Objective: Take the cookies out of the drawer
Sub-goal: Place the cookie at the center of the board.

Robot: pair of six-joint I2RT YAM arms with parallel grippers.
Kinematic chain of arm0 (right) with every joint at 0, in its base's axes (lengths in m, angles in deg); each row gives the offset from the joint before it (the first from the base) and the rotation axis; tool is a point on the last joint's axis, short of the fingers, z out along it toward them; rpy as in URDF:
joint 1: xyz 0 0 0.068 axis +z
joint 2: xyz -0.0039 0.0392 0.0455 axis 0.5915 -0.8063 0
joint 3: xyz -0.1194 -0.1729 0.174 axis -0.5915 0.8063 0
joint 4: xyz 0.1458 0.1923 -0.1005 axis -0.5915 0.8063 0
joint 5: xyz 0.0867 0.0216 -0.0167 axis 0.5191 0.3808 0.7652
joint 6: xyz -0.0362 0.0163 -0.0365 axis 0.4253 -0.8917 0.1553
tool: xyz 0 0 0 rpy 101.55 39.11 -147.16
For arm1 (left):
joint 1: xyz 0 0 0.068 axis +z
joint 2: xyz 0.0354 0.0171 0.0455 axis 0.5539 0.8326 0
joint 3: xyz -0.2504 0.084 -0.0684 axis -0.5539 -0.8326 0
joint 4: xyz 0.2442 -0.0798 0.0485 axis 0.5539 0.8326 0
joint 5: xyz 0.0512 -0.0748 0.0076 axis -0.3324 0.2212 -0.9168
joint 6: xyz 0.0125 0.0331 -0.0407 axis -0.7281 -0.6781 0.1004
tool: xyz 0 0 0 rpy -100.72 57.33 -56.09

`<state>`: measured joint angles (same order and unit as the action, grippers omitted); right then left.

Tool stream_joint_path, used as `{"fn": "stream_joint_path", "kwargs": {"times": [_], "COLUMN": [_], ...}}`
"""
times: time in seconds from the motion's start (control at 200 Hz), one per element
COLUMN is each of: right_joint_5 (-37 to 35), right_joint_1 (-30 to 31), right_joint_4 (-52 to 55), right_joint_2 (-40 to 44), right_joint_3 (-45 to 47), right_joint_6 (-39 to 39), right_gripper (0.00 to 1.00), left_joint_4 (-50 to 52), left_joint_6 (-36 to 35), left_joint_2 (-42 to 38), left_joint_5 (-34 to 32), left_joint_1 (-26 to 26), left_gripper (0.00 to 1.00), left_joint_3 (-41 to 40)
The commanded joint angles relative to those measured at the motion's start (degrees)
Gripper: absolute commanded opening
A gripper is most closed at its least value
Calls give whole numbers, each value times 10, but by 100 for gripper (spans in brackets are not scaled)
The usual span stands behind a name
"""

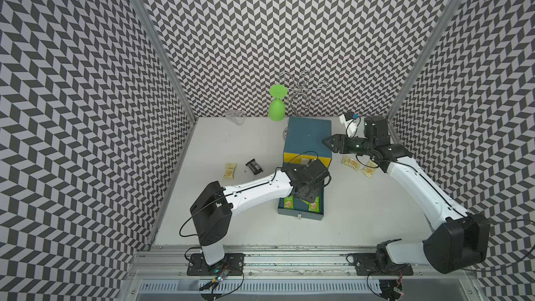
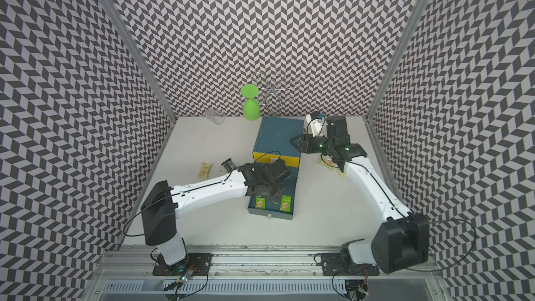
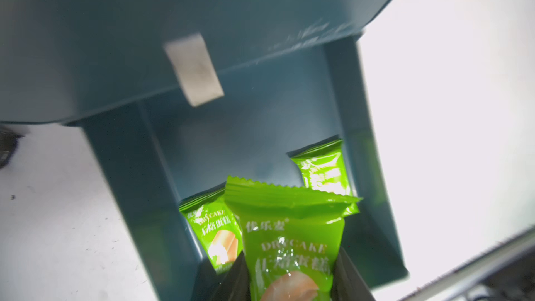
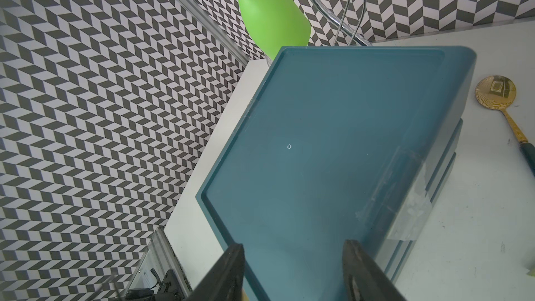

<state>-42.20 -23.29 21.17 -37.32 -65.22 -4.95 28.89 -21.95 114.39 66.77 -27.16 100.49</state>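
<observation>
My left jaws, left wrist view: clamped on green cookie [image 3: 289, 241], over open drawer [image 3: 130, 183]; two more cookies [image 3: 214, 233] lie inside drawer. Right wrist view: my right jaws parted, empty, over cabinet [image 4: 333, 140] top. In a top view: yellow cookies [image 1: 230, 170], black cookie [image 1: 254, 166] lie on worktop [image 1: 376, 212] beside cabinet.

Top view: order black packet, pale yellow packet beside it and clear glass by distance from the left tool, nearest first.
From the left tool, holding a green packet over the drawer:
1. black packet, on the table to its left.
2. pale yellow packet, beyond the black one.
3. clear glass, at the back wall.
</observation>
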Motion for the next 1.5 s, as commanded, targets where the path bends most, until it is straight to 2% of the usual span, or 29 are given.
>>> {"fn": "stream_joint_path", "kwargs": {"times": [0.0, 0.145, 0.305, 0.446, 0.566, 0.701, 0.806, 1.006, 1.122, 1.312, 1.387, 1.452, 1.497], "right_joint_5": [-6, -7, -5, 13, 13, -5, -18, -30, -36, -63, -63, -69, -81], "right_joint_1": [-2, -4, -4, -1, 21, 71, 106, 119, 126, 149, 154, 166, 177], "right_joint_4": [-16, -3, 7, 26, 61, 110, 126, 144, 157, 170, 173, 183, 195], "right_joint_2": [1, -7, 14, 36, 61, 90, 120, 166, 176, 187, 193, 199, 204], "right_joint_3": [-16, -34, -43, -47, -49, -39, -7, 46, 54, 73, 83, 83, 80], "right_joint_6": [4, 8, 4, -2, 6, 12, 4, -4, -1, -3, -5, -5, -5], "right_gripper": [59, 59, 59, 59, 59, 59, 59, 59, 59, 59, 60, 60, 60], "left_joint_4": [12, 16, 49, 70, 49, -10, -35, -119, -164, -210, -228, -235, -240], "left_joint_6": [5, 10, 24, 12, -24, -57, -74, -117, -127, -136, -134, -133, -130], "left_joint_2": [-40, -79, -180, -258, -290, -274, -241, -207, -191, -135, -119, -107, -109], "left_joint_5": [1, 6, -21, -30, -4, 24, 26, 73, 93, 119, 117, 111, 110], "left_joint_1": [-6, -7, 14, 88, 184, 262, 298, 415, 462, 480, 485, 487, 487], "left_gripper": [29, 29, 29, 30, 31, 34, 34, 34, 34, 35, 47, 50, 55], "left_joint_3": [-11, -26, -55, -93, -139, -193, -212, -298, -327, -339, -352, -358, -363]}}
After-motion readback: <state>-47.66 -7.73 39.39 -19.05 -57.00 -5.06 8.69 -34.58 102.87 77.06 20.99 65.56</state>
